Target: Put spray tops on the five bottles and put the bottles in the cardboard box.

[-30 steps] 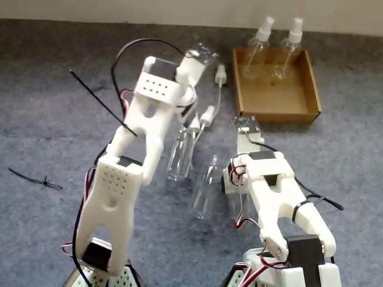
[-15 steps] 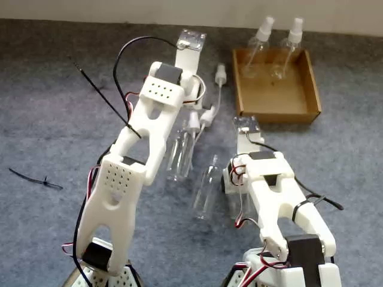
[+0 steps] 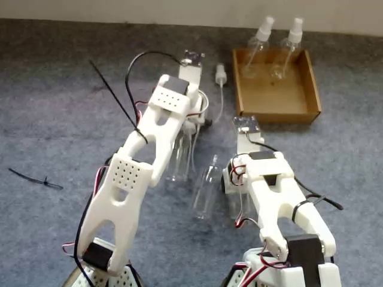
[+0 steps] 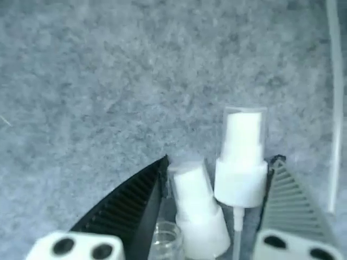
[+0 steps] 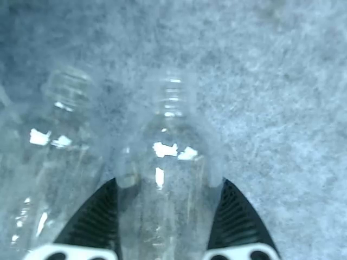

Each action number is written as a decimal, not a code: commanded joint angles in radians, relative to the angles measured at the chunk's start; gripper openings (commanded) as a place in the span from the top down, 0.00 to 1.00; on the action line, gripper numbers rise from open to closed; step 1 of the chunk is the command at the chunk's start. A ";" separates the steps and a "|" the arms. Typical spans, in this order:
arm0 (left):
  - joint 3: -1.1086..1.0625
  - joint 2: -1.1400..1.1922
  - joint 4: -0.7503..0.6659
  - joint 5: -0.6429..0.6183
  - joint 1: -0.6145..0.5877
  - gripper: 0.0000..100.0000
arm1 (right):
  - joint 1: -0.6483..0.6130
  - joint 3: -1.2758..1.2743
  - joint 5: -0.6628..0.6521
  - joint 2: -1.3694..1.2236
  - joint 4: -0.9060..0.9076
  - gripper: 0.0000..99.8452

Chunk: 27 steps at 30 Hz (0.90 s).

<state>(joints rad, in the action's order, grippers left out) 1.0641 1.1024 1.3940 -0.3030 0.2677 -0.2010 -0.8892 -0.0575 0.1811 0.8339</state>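
Observation:
My left gripper (image 4: 221, 162) is open low over the carpet, with two white spray tops between its jaws. One spray top (image 4: 241, 157) has a clear cap and a tube; the other (image 4: 198, 208) lies beside an open bottle neck (image 4: 162, 238). From above, the left gripper (image 3: 194, 122) is over the neck of a clear bottle (image 3: 179, 158). My right gripper (image 5: 169, 184) is shut on a clear uncapped bottle (image 5: 171, 141), with a second uncapped bottle (image 5: 59, 135) beside it. Another uncapped bottle (image 3: 206, 185) lies between the arms. The cardboard box (image 3: 275, 110) holds two topped bottles (image 3: 258, 42).
A loose spray top (image 3: 220, 75) with its tube lies left of the box. A black cable tie (image 3: 36, 179) lies on the carpet at far left. The right arm (image 3: 272, 185) stretches up from the near edge. Grey carpet covers the whole surface.
The left arm has swung down and to the right, lowering its gripper over the spray tops. The right arm has not moved.

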 commanded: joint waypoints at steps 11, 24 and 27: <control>0.326 -0.012 0.233 -0.006 -0.031 0.75 | 0.024 -0.013 -0.020 -0.008 -0.044 1.00; 0.329 0.059 0.229 -0.094 -0.036 0.76 | 0.022 -0.022 -0.020 -0.004 -0.044 1.00; 0.331 0.136 0.222 -0.092 -0.019 0.76 | 0.022 -0.022 -0.020 -0.005 -0.044 1.00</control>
<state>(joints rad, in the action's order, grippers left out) 1.3587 1.1868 1.6164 -0.3951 0.2355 -0.2010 -0.9060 -0.0575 0.1811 0.8201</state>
